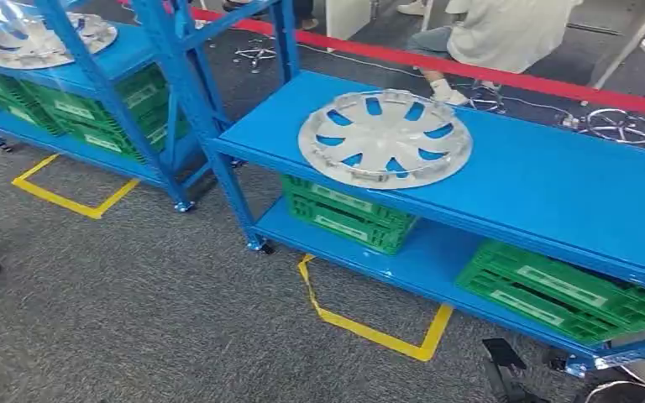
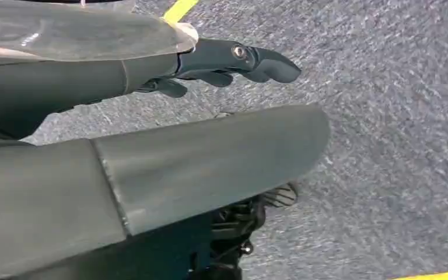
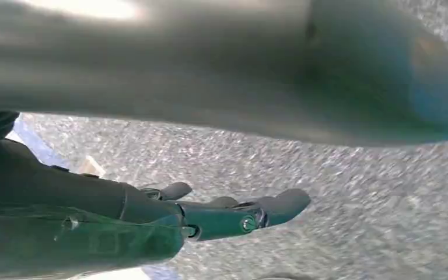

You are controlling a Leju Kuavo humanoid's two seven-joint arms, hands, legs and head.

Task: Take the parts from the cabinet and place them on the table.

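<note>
You have two blue racks (image 1: pixel 546 180) in the head view, two silver wheel covers (image 1: pixel 385 138), one on each rack's upper shelf, and at least four green crates (image 1: pixel 348 214) on the lower shelves.

The left hand (image 2: pixel 233 61) has dark grey, smooth fingers with rounded tips, and one small silver screw sits at a finger joint. Behind it is a grey, glossy cover. The right hand (image 3: pixel 233 213) looks the same: dark fingers, a round metal screw, and a dark grey shell behind.
</note>
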